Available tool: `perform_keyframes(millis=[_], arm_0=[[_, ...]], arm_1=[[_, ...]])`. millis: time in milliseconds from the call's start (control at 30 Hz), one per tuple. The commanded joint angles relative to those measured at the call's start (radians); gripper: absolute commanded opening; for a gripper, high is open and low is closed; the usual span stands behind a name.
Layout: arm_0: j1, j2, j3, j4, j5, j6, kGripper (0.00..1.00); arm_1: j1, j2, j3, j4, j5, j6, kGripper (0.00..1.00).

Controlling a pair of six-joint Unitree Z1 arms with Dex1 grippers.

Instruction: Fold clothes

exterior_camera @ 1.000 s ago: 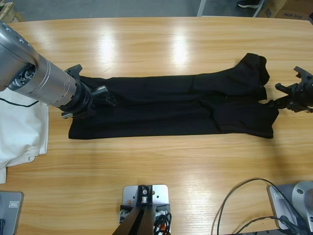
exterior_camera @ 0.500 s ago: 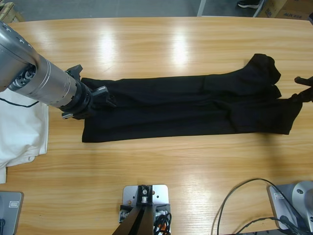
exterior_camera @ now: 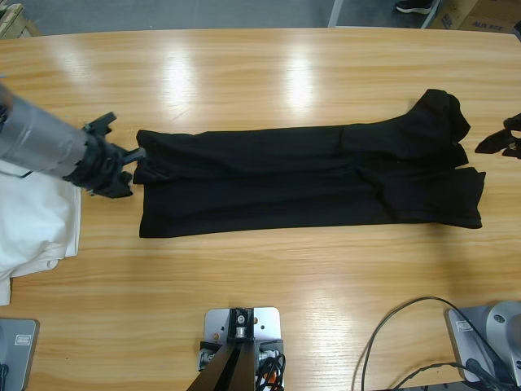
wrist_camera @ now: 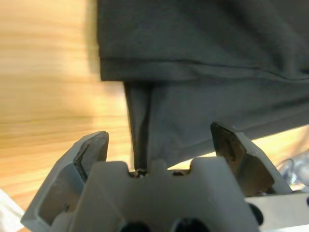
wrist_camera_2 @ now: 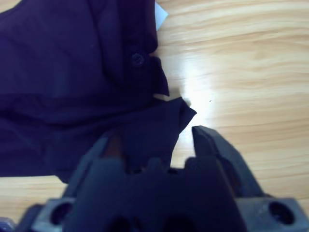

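Observation:
A black buttoned shirt lies flat on the wooden table, folded into a long band running left to right. My left gripper sits at its left end with jaws open. In the left wrist view a ridge of the black cloth runs in between the open left gripper. My right gripper hovers just off the shirt's right end, open. In the right wrist view a button and a loose corner of the shirt lie in front of the right gripper.
A pile of white clothes lies at the table's left edge under the left arm. Cables trail over the near right corner. Bare wood stretches behind and in front of the shirt.
The shirt was dragged to the right and stretched out. The right gripper has let go of its end and drawn away. The left arm has pulled back left to the shirt's edge.

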Motion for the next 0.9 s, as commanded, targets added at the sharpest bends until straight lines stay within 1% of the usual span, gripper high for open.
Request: perform_keyframes(millis=[33,100,233,433,533,633,800,900], arm_0=[[0.101,0.022,0.151,-0.17,-0.126,0.067,0.83],[0.127,0.066,0.146,-0.237,-0.185,0.09,0.83],[0.177,0.121,0.144,-0.259,-0.193,0.094,0.83],[0.201,0.119,0.16,-0.232,-0.103,0.114,0.83],[0.201,0.144,0.142,-0.232,-0.106,0.111,0.83],[0.186,0.178,0.126,-0.233,-0.138,0.115,0.83],[0.124,0.229,0.08,-0.243,-0.19,0.115,0.83],[0.095,0.246,0.076,-0.242,-0.216,0.11,0.83]], arm_1=[[0.035,-0.01,0.04,0.014,0.012,-0.004,1.0],[0.041,-0.004,0.042,0.015,0.011,-0.003,1.0],[0.041,0.004,0.047,0.014,0.003,-0.003,1.0],[0.041,0.03,0.036,0.012,-0.011,-0.004,1.0],[0.041,0.037,0.035,0.012,-0.016,-0.004,1.0],[0.041,0.042,0.025,0.011,-0.016,-0.003,1.0],[0.041,0.046,0.025,0.009,-0.02,-0.002,1.0],[0.041,0.044,0.025,0.009,-0.023,-0.001,1.0]])
